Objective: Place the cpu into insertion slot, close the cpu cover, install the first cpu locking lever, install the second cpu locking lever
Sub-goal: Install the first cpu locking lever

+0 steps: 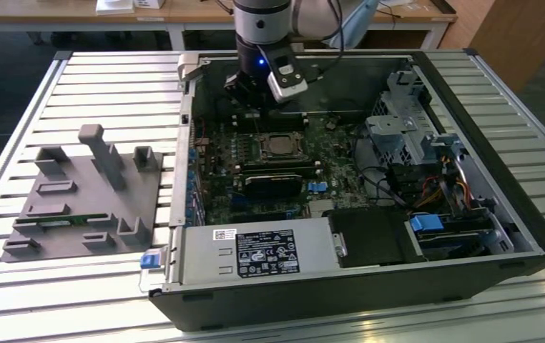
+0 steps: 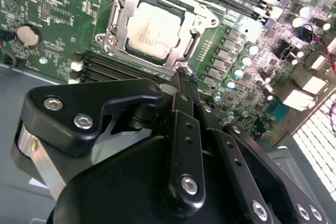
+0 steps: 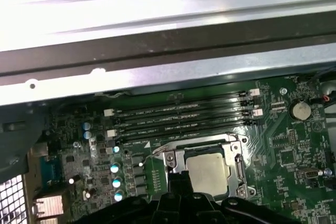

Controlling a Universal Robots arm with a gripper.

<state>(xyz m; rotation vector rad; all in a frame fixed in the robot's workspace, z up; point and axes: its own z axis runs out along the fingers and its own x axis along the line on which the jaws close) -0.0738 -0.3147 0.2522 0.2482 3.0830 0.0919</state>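
In the exterior view the gripper [image 1: 252, 111] hangs low inside the open computer case [image 1: 501, 236], near the cpu [image 1: 277, 146]. In the second wrist view the cpu sits in the insertion slot [image 2: 178, 51] under the flat cpu cover [image 2: 118, 24]. The gripper is squeezed closed and holds nothing. In the first wrist view its tips are just beside the cover.

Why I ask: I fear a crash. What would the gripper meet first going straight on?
Probably the edge of the metal cover around the chip, just ahead of the gripper; depth is unclear.
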